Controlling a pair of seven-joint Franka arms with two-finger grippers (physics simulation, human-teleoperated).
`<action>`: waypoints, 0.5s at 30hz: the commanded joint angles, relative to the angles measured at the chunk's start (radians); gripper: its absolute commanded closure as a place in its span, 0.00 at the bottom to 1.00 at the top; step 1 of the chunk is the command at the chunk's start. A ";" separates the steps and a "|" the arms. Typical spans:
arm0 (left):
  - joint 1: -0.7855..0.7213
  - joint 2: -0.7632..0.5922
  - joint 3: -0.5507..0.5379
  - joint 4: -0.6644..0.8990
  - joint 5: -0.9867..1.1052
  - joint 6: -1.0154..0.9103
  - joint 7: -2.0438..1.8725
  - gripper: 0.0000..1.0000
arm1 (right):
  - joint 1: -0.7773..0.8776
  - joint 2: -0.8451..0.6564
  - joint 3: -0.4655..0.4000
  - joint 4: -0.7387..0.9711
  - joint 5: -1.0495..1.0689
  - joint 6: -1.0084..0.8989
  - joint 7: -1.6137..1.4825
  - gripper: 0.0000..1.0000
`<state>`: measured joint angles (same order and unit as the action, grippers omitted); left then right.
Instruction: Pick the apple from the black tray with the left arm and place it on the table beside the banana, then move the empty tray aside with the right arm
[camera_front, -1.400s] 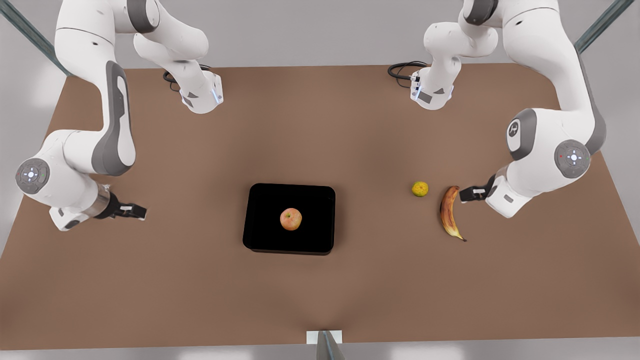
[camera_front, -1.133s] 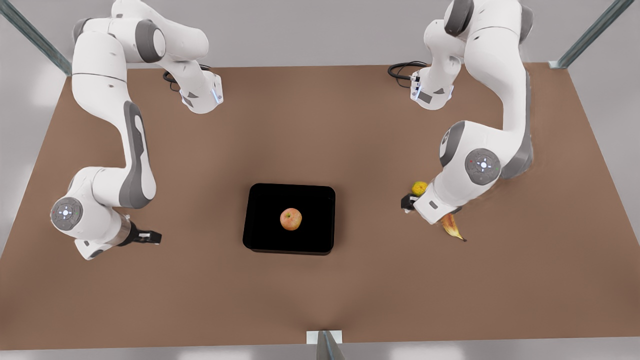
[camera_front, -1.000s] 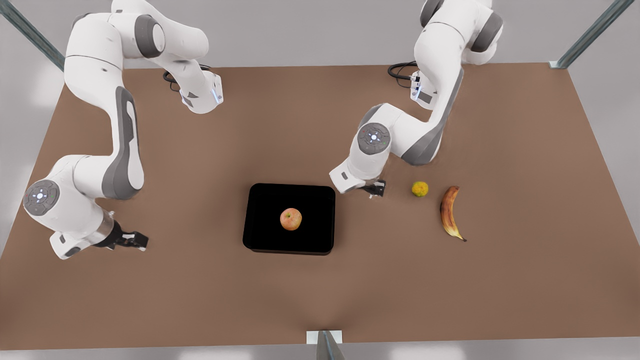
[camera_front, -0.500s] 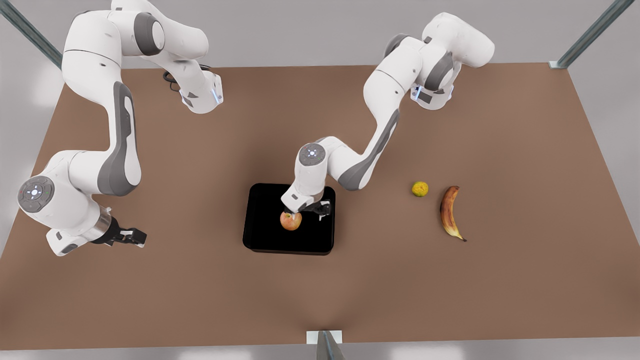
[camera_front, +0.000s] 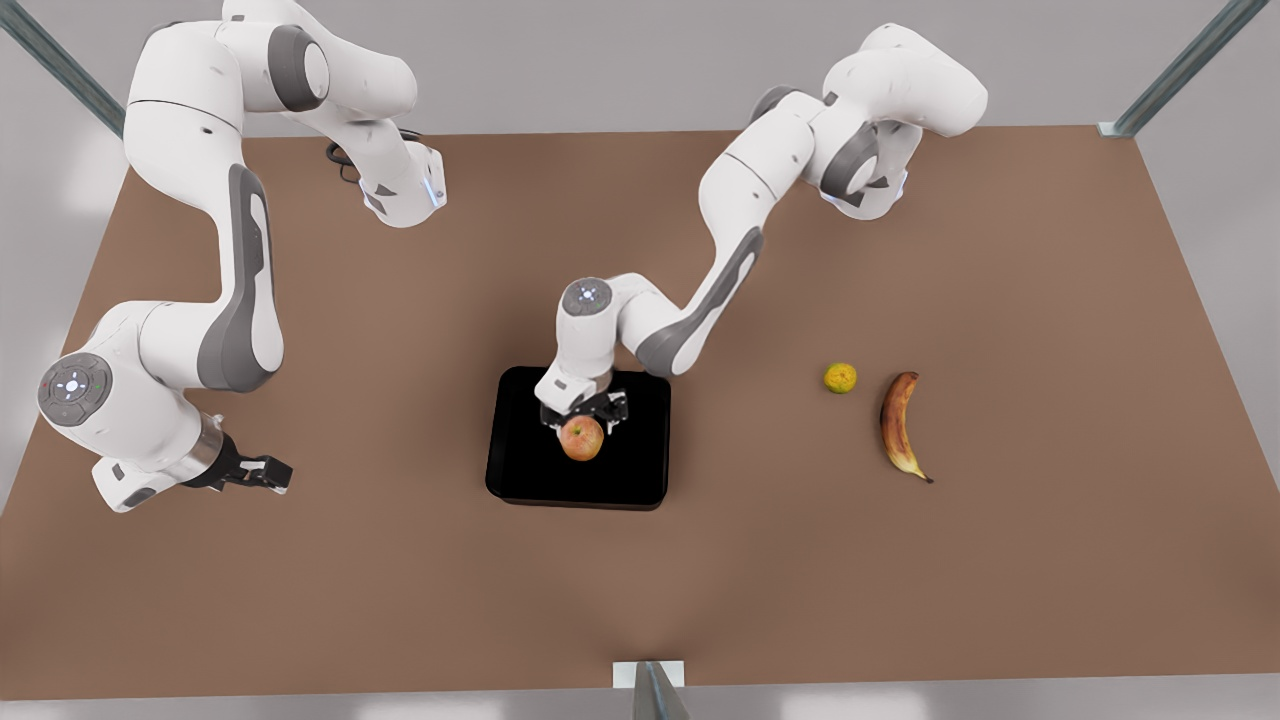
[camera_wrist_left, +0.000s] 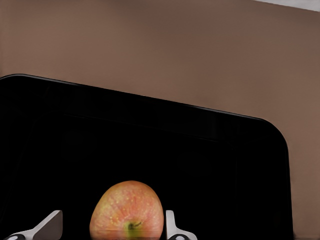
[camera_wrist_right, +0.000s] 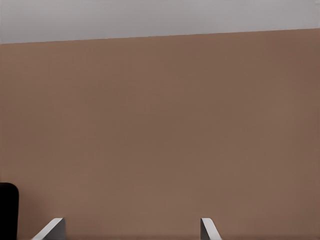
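Starting at the far left of the front view, the right gripper (camera_front: 272, 470) sits high over the bare table (camera_front: 400, 580), fingers spread wide with nothing in them, so that arm is just waiting; in its own wrist view a corner of the black tray (camera_wrist_right: 7, 210) peeks in at the lower left. Moving to the center, the black tray (camera_front: 520, 470) holds the apple (camera_front: 582, 439), and the left gripper (camera_front: 584, 415) is right down at it. In the left wrist view the fingers (camera_wrist_left: 171, 227) are open on either side of the apple (camera_wrist_left: 128, 210), one close, the other with a clear gap. So we're at the grasp step: next it needs to close, then lift. Over on the right the banana (camera_front: 898, 424) lies beside a small citrus (camera_front: 840, 378), well apart from the tray.
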<state>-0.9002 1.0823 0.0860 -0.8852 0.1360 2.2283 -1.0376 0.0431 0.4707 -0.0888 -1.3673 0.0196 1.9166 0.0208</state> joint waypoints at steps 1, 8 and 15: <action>-0.005 -0.002 -0.002 0.000 0.025 -0.035 -0.124 0.00 | 0.000 -0.001 0.000 0.001 0.000 -0.001 0.001 0.00; -0.009 -0.002 -0.022 -0.008 0.024 -0.036 -0.006 0.00 | 0.000 -0.001 0.000 0.001 0.000 -0.001 -0.001 0.00; -0.012 -0.002 -0.022 -0.006 0.022 -0.085 0.021 0.00 | 0.000 -0.001 0.000 0.001 0.000 -0.001 0.001 0.00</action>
<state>-0.9125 1.0819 0.0647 -0.8918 0.1573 2.1632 -1.0396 0.0429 0.4707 -0.0888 -1.3673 0.0191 1.9163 0.0220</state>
